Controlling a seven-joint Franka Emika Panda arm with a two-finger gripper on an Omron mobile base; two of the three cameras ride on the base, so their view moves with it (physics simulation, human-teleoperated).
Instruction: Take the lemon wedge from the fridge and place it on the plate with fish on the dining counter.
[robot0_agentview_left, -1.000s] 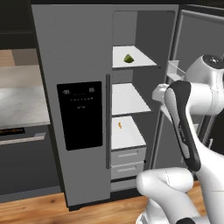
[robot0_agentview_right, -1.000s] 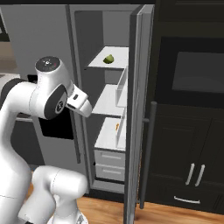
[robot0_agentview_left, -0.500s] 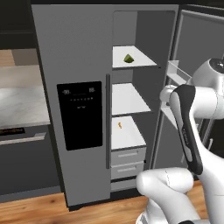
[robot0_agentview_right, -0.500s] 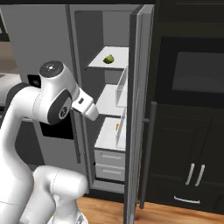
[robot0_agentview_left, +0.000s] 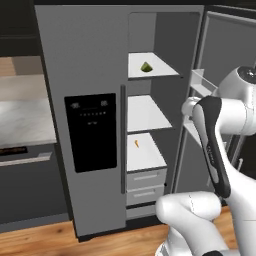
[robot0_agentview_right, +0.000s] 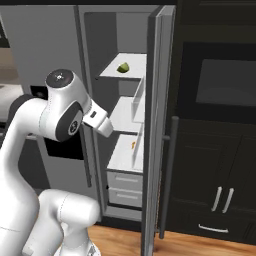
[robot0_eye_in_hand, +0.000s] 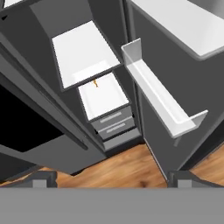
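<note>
1. Since a second ago the arm has edged slightly toward the fridge (robot0_agentview_left: 85, 100). In the left base view its forearm has slid toward the right edge and its elbow now stands slightly lower. In the right base view the shoulder joint has dipped slightly and the wrist block points more squarely at the open compartment.

2. The right door hangs wide open, so opening looks done. The arm appears to be lining up for the reach inside.

3. The lemon wedge (robot0_agentview_left: 146, 67) lies untouched on the top shelf (robot0_agentview_left: 150, 70), near the middle of it. It sits above and well apart from the gripper (robot0_eye_in_hand: 109, 179), deeper in the fridge than the hand. The hand would have to lift and go forward to meet it.

4. Both fingertips (robot0_eye_in_hand: 41, 178) rise at the bottom corners of the hand view, set far apart with nothing between them. The gripper is spread wide and empty.

5. The hand view looks down past the lower shelves to the drawers (robot0_eye_in_hand: 111, 124) and the wooden floor (robot0_eye_in_hand: 118, 168). A white door bin (robot0_eye_in_hand: 162, 105) juts just ahead and to one side of the gripper. A small orange item (robot0_eye_in_hand: 96, 83) lies on a lower shelf, beneath the hand's line. The hand camera is therefore aimed too low for the target.

6. The right base view gives the wedge (robot0_agentview_right: 123, 67) from the other side. It also shows the open door's edge (robot0_agentview_right: 159, 125) close by the wrist, a likely snag.
</note>
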